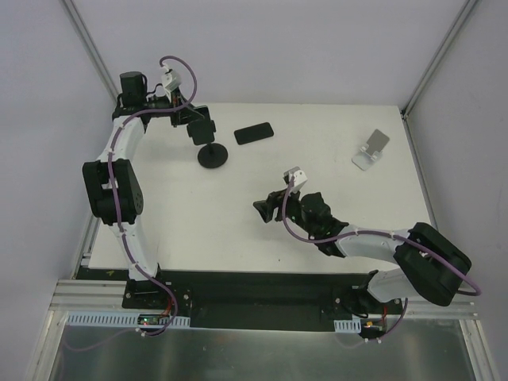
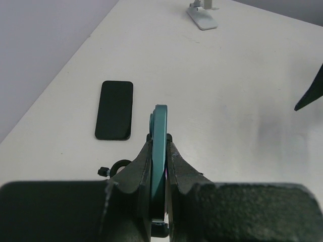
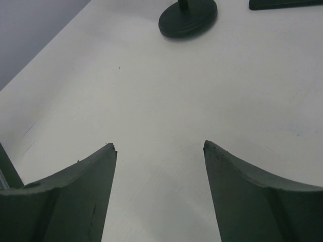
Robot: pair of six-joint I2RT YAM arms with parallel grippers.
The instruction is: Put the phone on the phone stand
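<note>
The black phone [image 1: 253,132] lies flat on the white table at the back centre; it also shows in the left wrist view [image 2: 114,116]. The silver-grey phone stand [image 1: 371,150] stands at the back right, also at the top of the left wrist view [image 2: 202,15]. My left gripper [image 1: 202,129] is shut on a teal-edged phone at the cradle [image 2: 160,146] of the black round-based holder [image 1: 213,155], left of the black phone. My right gripper [image 1: 264,210] is open and empty over the bare table middle, its fingertips [image 3: 108,151] spread wide.
The holder's round disc base [image 3: 187,17] sits ahead of my right gripper, with the phone's edge [image 3: 282,4] at the top right of that view. The table's back edge runs beside the phone. A black metal rail lies along the near edge.
</note>
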